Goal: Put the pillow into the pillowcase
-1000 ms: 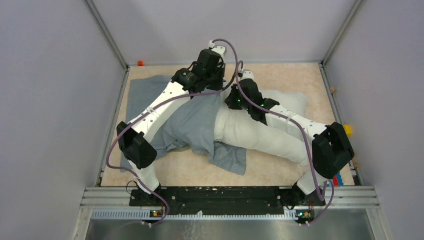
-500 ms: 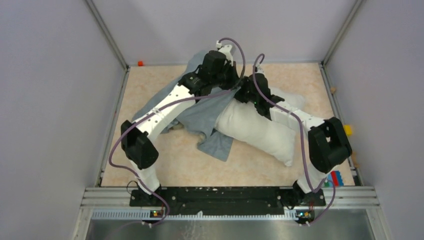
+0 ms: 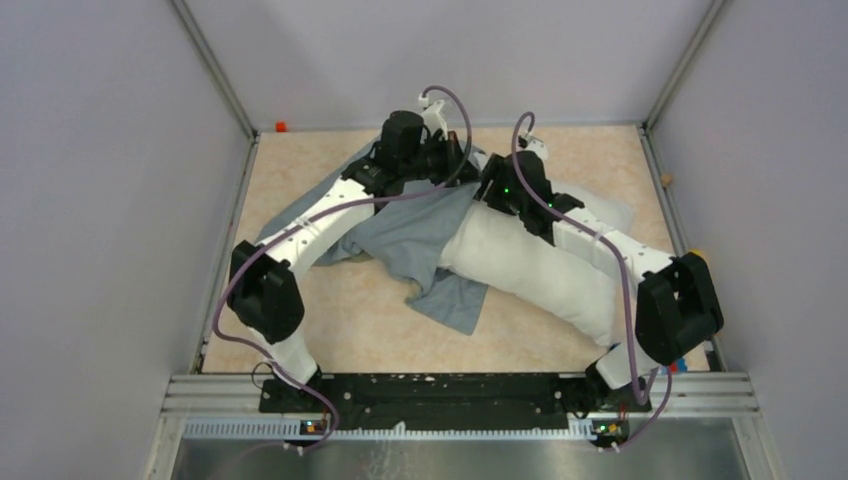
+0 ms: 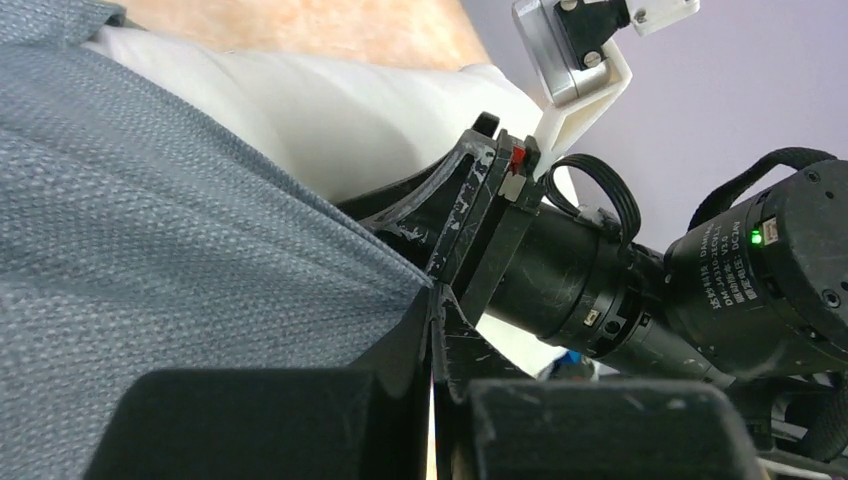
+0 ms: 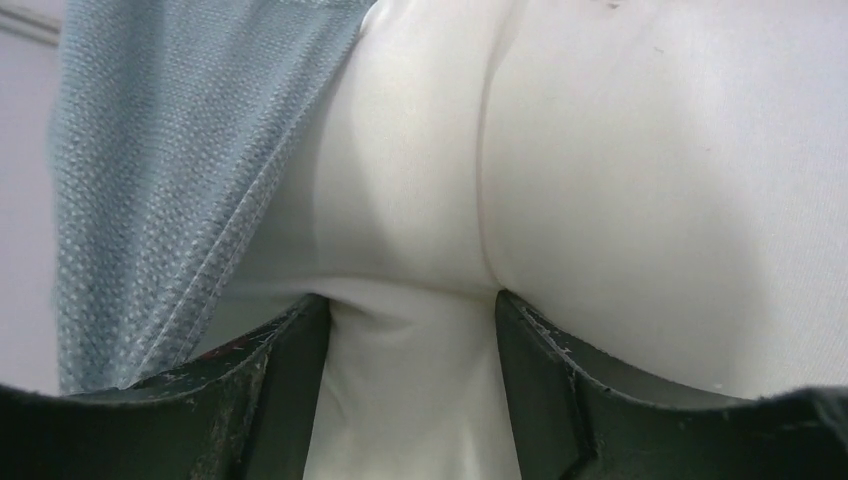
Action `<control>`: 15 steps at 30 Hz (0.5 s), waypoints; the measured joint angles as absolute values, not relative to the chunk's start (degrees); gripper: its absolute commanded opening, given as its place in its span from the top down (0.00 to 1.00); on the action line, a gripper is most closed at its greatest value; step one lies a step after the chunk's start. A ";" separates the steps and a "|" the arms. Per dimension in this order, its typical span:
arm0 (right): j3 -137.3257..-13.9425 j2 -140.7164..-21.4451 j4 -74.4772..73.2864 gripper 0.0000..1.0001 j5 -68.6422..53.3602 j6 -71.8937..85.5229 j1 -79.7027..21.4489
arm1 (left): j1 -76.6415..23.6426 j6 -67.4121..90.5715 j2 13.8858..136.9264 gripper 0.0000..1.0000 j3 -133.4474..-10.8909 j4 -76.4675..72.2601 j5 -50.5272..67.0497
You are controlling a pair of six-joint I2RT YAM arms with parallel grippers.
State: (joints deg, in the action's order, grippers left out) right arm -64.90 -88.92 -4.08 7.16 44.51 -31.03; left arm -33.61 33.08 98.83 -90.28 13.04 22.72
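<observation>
Left hand (image 4: 432, 300): clamped shut on an edge of the pillowcase (image 3: 410, 235), cloth held up off the bench (image 3: 330, 330).
Right hand (image 5: 405, 330): fingers parted, a fold of the pillow (image 3: 530, 265) bulging between, touching both.
Pillow: lay slanted across the bench, left end under the pillowcase, rest bare.
In the way: right hand just beside the left.

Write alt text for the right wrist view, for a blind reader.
A white pillow fills the view, a fold of it bulging between two black jaws standing apart. A grey-blue pillowcase hangs along its upper left.
</observation>
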 measured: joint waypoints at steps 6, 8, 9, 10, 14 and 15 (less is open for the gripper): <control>-65.58 -83.09 -11.33 0.36 11.05 38.46 -32.14 | -28.88 32.49 103.04 1.00 -87.33 8.43 22.76; -66.85 -82.24 -12.16 0.36 11.35 36.27 -32.58 | -26.37 32.53 103.24 1.00 -81.54 5.10 23.14; -67.29 -82.28 -12.45 0.36 11.49 35.16 -32.62 | -25.61 32.67 102.98 1.00 -78.94 3.14 23.55; -67.64 -82.61 -12.97 0.36 11.57 34.11 -32.62 | -25.34 32.67 102.78 1.00 -76.97 1.69 23.81; -68.86 -84.01 -16.19 0.35 12.03 30.48 -32.88 | -26.35 31.16 101.30 1.00 -76.31 -0.30 23.79; -69.95 -84.14 -17.72 0.34 12.69 29.28 -33.21 | -26.52 30.65 101.08 1.00 -76.99 -0.25 23.83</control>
State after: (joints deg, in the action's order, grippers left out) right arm -69.95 -84.14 -17.72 12.69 29.28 -33.21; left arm -26.52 30.65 101.08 -76.99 -0.25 23.83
